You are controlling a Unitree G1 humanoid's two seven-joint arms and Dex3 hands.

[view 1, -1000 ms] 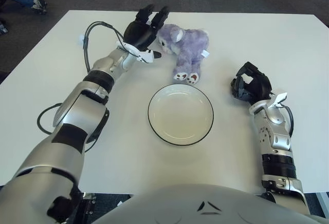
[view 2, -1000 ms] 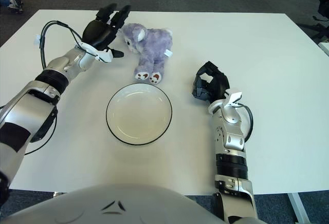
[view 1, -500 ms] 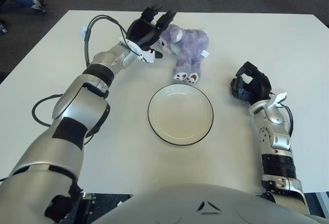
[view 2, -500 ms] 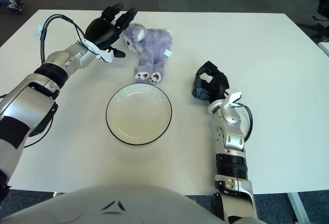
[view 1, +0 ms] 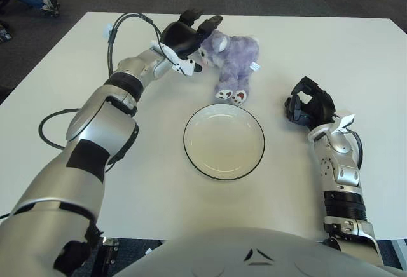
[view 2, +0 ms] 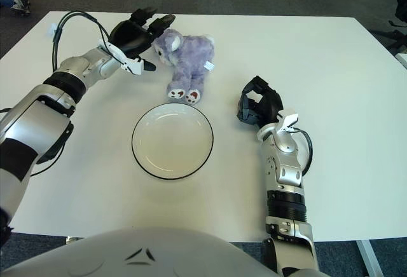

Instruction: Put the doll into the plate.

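Two hands show over a white table (view 1: 76, 54), and only the left one is beside the task's thing. A purple plush doll (view 1: 230, 58) lies toward the far edge of the table, near its middle, head pointing to the robot's left and feet toward the near edge. Its feet end just short of the plate (view 1: 224, 141), a white dish with a dark rim that sits nearer the middle of the table; doll and plate look apart, not touching. The left hand (view 1: 186, 34) is at the doll's head, on its left side, with its dark fingers (view 1: 212, 21) spread and reaching over the top of the head. Whether they actually touch the plush is hard to tell from here, but they are not closed around it. A black cable (view 2: 75, 18) loops from the left forearm over the table toward its far left corner. The right hand (view 2: 257, 107) shows to the right of the plate, well apart from the doll, its fingers curled inward with nothing in them.
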